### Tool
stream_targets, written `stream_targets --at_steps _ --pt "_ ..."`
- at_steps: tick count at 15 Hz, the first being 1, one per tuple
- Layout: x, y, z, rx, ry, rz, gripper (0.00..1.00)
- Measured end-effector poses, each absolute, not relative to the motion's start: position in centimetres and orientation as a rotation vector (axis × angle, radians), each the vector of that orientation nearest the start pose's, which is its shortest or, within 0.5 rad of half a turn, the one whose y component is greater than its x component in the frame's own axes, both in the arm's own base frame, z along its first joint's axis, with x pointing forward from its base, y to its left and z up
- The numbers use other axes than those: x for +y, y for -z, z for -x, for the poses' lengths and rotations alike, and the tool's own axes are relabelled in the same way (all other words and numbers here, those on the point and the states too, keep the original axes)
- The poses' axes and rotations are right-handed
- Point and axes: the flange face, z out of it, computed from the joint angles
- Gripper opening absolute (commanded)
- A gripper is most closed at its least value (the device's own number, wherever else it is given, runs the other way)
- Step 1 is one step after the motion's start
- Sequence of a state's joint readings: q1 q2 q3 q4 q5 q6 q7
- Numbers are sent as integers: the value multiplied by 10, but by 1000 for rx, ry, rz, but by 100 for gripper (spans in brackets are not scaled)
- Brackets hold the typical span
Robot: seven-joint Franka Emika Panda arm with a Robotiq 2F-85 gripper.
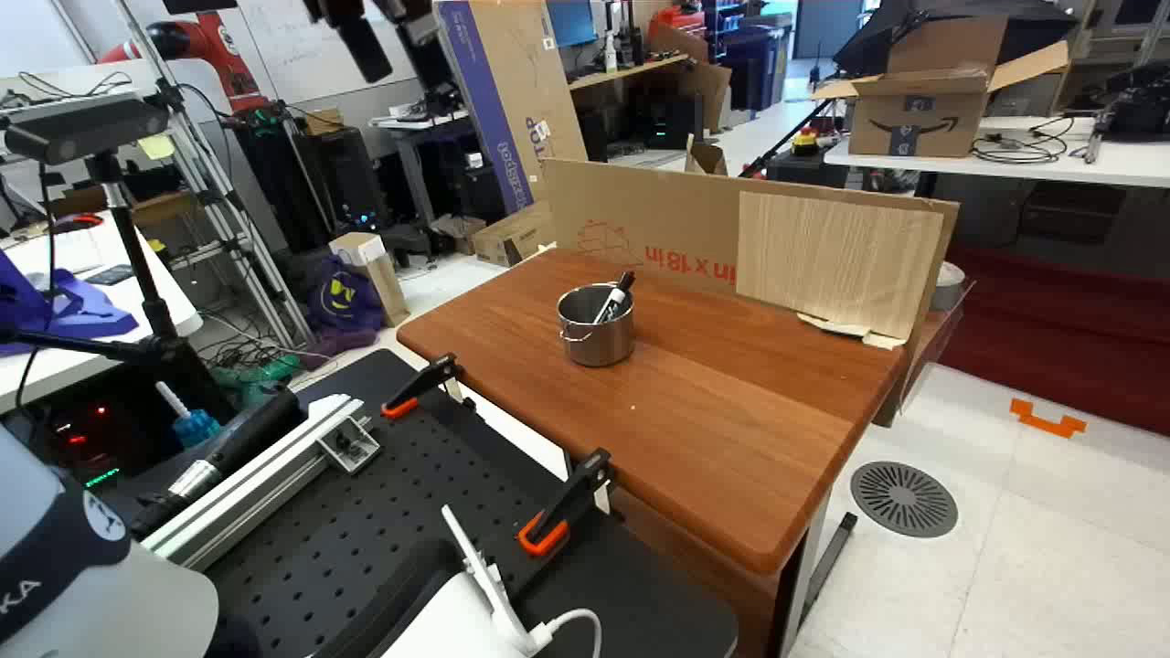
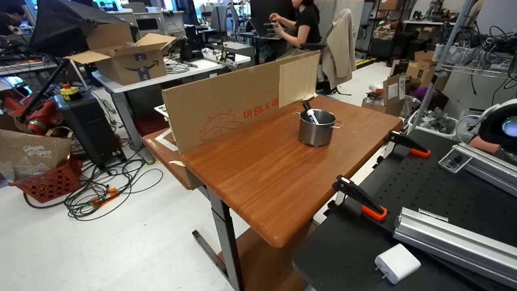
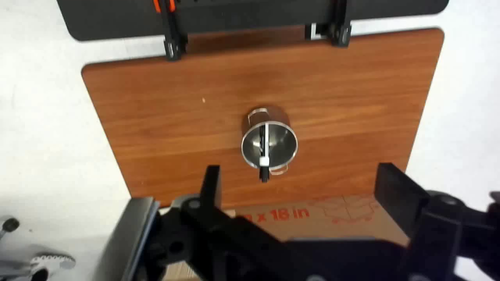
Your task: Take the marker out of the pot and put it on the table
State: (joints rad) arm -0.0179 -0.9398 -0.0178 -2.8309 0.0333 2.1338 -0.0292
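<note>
The small grey metal pot (image 1: 596, 345) stands upright on the reddish-brown wooden table (image 1: 713, 420); both also show in an exterior view, the pot (image 2: 316, 134) and the table (image 2: 258, 173). The marker (image 1: 611, 304), white and black with a black cap, leans inside the pot, its capped end sticking out over the rim. It also shows in an exterior view (image 2: 311, 113) and the wrist view (image 3: 264, 150); its lower end is inside the pot. My gripper (image 3: 299, 166) is open and empty, high above the table, its fingers wide apart. Its dark fingers show at the top edge of an exterior view (image 1: 407, 78).
A cardboard panel (image 1: 658, 219) stands upright along the table's far edge. Two black clamps with orange pads (image 1: 571, 507) grip the near edge, beside the black perforated bench (image 1: 366, 512). A camera on a tripod (image 1: 87, 128) stands to one side.
</note>
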Motion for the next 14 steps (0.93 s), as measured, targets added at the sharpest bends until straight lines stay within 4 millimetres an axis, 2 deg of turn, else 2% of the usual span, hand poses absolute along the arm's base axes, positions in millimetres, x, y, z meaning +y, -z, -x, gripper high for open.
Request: stream_targets --at_steps 2,3,6,14 --pt "-8 -423 -285 24 239 3093 100" --pt "-8 -419 -285 24 223 3094 100" --pt "-8 -425 -287 24 242 3093 100" --pt "-8 -425 -287 24 241 3093 100"
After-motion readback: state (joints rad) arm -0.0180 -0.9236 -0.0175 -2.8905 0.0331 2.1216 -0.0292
